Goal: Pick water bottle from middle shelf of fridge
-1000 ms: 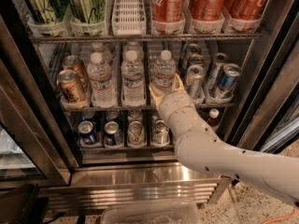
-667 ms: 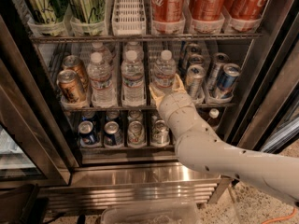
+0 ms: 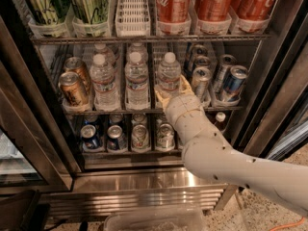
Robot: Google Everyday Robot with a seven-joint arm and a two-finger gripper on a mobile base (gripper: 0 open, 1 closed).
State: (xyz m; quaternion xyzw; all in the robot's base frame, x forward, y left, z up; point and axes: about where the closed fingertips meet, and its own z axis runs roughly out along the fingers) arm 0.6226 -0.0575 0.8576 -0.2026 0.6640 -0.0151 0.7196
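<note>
Very little differs across the last second. The hand is at the foot of the rightmost water bottle at the front of the middle shelf. Set against the earlier views, it has moved up slightly. The pale arm behind it lies a touch differently. The water bottle stands upright in its lane as it did before, but has shifted slightly with the hand. Nothing around it has moved.
</note>
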